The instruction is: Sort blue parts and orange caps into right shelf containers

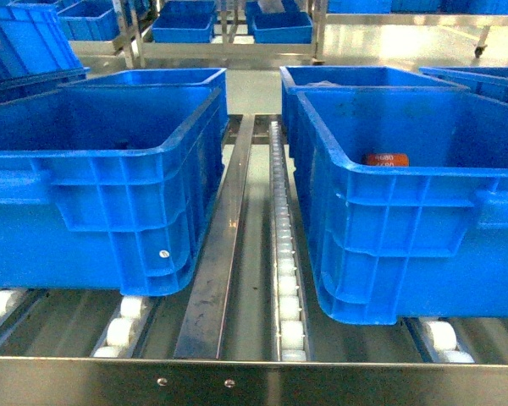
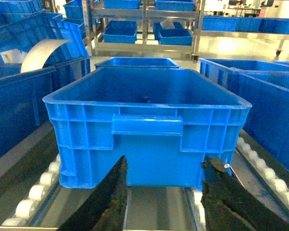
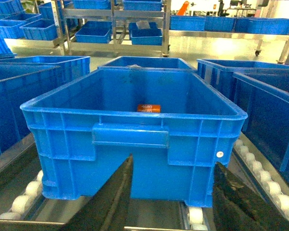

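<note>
facing you, both the left gripper (image 2: 164, 202) and right gripper (image 3: 176, 197) gape empty before crates (image 2: 147, 130); the right wrist and head views show an orange label (image 3: 149, 108).

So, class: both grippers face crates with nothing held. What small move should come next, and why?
Probably advance the right gripper toward the right crate to look inside: both it and the left gripper are open and empty, and only an orange label shows there.

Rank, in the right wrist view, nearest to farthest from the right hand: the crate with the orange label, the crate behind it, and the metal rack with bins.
1. Crate with the orange label, directly ahead of the right hand.
2. Crate behind it, centre.
3. Metal rack with bins, far back across the floor.
</note>
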Available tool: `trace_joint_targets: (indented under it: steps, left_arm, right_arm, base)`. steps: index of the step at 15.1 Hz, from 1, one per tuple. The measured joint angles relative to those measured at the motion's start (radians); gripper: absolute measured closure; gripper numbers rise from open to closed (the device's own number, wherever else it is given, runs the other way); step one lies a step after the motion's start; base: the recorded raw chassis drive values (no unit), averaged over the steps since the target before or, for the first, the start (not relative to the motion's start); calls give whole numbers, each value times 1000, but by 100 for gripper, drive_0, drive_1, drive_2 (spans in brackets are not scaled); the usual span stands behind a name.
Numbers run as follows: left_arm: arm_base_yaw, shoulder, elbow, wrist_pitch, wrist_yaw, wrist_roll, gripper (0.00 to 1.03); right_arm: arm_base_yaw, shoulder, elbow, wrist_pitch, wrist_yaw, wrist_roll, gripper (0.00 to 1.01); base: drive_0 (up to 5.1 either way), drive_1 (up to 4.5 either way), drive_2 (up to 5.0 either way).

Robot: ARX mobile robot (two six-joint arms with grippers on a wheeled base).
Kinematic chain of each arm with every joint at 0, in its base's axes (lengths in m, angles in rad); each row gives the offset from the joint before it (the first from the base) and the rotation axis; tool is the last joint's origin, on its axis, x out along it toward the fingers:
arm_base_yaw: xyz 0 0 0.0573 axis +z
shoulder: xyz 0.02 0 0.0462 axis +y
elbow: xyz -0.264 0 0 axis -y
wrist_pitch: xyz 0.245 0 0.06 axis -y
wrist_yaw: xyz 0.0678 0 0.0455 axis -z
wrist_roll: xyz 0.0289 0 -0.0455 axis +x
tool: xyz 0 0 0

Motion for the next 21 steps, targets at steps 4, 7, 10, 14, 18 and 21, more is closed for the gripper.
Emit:
trace_joint_targets:
  steps: [4, 7, 10, 14, 18, 21]
  left_arm:
    - [0, 0, 0, 0, 0, 0, 16]
    - [0, 0, 0, 0, 0, 3, 5]
    - [0, 0, 0, 0, 0, 3, 5]
    - [0, 0, 0, 0, 0, 3, 5]
    - [0, 0, 0, 0, 0, 3, 5]
    - [0, 0, 0, 0, 0, 3, 5]
  right_arm:
    - [0, 0, 0, 0, 0, 0, 10]
    - [0, 0, 0, 0, 0, 1, 3]
    - [0, 0, 0, 0, 0, 1, 3]
    - [0, 0, 0, 0, 0, 1, 3]
    - [0, 0, 0, 0, 0, 1, 3]
    - [0, 0, 0, 0, 0, 1, 3]
  base:
    - [0, 0, 0]
    - [0, 0, 0]
    - [0, 0, 0]
    - [0, 0, 0]
    - [0, 0, 0]
    - [0, 0, 0]
